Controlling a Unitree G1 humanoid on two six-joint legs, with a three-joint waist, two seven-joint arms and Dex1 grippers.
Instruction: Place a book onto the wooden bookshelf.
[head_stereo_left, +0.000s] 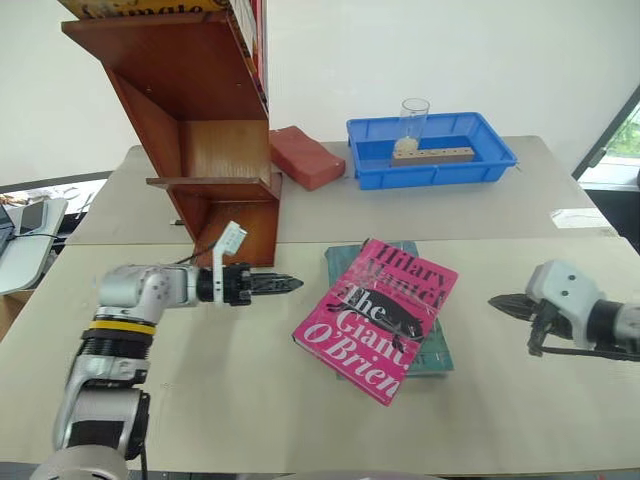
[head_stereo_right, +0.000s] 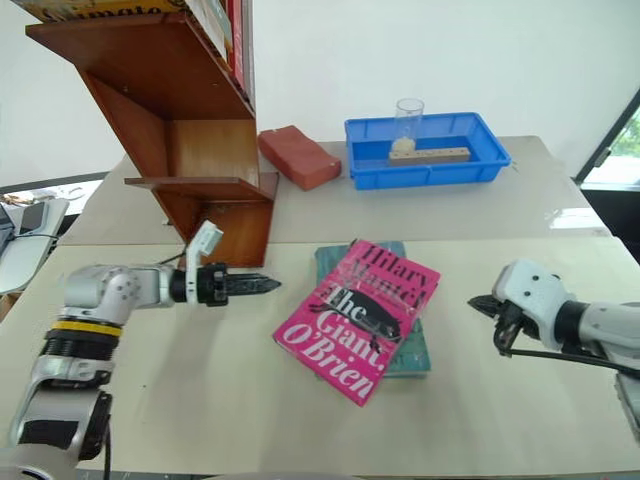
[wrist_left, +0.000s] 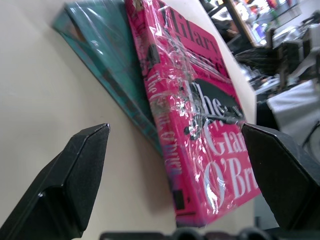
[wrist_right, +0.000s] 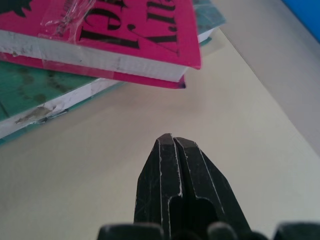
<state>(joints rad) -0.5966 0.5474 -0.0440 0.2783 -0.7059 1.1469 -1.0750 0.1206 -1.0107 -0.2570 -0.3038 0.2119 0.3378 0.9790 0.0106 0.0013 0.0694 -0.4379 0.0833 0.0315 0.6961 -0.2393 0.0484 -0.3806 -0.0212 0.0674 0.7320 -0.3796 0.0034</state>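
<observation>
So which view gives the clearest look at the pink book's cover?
The left eye view: the book lies face up on the teal book, its whole cover readable. The right eye view shows the same. The left wrist view catches it edge-on between the open left gripper fingers; the right wrist view shows one corner.

My two head cameras look forward and down from above my arms, taking in the table (head_stereo_left: 250, 400) from well back, with the wooden bookshelf (head_stereo_left: 190, 110) at far left. My left wrist camera sits low, close to the book (wrist_left: 200, 125), looking along its spine. My right wrist camera looks down at the book's corner from near the tabletop. All four views share the book.
</observation>
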